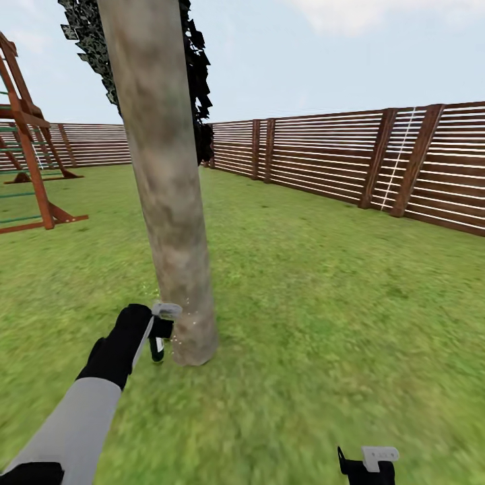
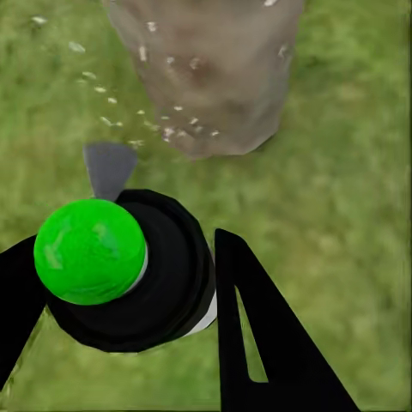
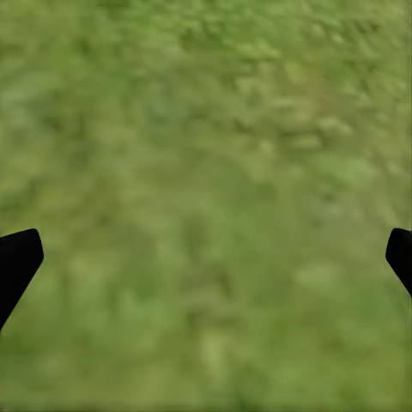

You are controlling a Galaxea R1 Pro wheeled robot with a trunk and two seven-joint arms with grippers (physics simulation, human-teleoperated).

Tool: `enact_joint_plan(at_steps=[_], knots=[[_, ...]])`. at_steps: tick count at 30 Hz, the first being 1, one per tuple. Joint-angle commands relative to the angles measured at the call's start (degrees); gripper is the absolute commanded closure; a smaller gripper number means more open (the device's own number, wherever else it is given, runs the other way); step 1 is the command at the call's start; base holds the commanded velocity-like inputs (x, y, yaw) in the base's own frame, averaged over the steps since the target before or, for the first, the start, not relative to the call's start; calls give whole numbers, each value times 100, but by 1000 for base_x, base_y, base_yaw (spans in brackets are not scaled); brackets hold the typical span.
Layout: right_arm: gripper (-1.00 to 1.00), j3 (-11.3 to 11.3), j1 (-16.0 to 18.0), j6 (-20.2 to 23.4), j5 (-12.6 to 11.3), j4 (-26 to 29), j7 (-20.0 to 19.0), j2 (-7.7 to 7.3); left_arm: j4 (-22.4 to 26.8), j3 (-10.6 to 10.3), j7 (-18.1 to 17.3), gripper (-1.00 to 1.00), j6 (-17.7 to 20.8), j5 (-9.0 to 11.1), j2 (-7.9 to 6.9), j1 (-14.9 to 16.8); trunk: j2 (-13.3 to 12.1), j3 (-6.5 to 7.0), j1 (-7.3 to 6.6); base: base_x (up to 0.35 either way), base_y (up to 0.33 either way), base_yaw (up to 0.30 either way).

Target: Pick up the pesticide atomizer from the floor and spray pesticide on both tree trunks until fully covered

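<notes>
Green-capped pesticide atomizer (image 2: 112,266) sits clamped between the left gripper's (image 1: 158,330) black fingers (image 2: 266,343), just short of the tree trunk (image 1: 172,202). The left wrist and head views show white droplets (image 2: 146,120) flecking the trunk's base. Off to its right, the right gripper (image 3: 206,257) hangs spread wide over bare floor (image 3: 206,154), fence (image 1: 350,162) well beyond.

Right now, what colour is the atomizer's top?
Bright green cap on a black body, clearest in the left wrist view.

We saw a green-capped black atomizer (image 2: 129,275) between black fingers (image 2: 257,343), beyond them a grey-tan, brown-blotched tree trunk (image 2: 210,77)
</notes>
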State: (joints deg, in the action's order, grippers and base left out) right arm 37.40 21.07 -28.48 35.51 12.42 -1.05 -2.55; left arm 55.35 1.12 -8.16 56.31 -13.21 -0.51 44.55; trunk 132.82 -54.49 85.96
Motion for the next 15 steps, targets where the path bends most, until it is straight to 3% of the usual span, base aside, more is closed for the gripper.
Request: enact_joint_plan(at_steps=[1, 3, 5, 8, 12, 15], knots=[[-100, 1, 0, 0, 0, 3, 0, 0, 120, 1, -14, 100, 53, -1, -22, 0, -1, -1, 1, 0, 0, 0], [-100, 1, 0, 0, 0, 2, 0, 0, 199, 8, -136, 100, 88, -7, -143, 24, -1, -1, 1, 0, 0, 0], [-100, 2, -2, 0, 0, 1, 0, 0, 219, 10, -480, 100, 98, 1, -387, 59, -1, -1, 1, 0, 0, 0], [-100, 3, 0, 0, 0, 1, 0, -1, 222, -19, -757, 100, 100, -29, -402, 11, -1, -1, 1, 20, 0, 0], [-100, -2, 0, 0, 0, 0, 0, -4, 219, -28, -790, 100, 100, -42, -387, 8, -1, -1, 1, 271, 0, 0], [-100, 3, 0, 0, 0, 2, -6, -17, 213, -32, -800, 100, 100, -55, -484, 2, -1, -1, 1, 113, 0, 0]])
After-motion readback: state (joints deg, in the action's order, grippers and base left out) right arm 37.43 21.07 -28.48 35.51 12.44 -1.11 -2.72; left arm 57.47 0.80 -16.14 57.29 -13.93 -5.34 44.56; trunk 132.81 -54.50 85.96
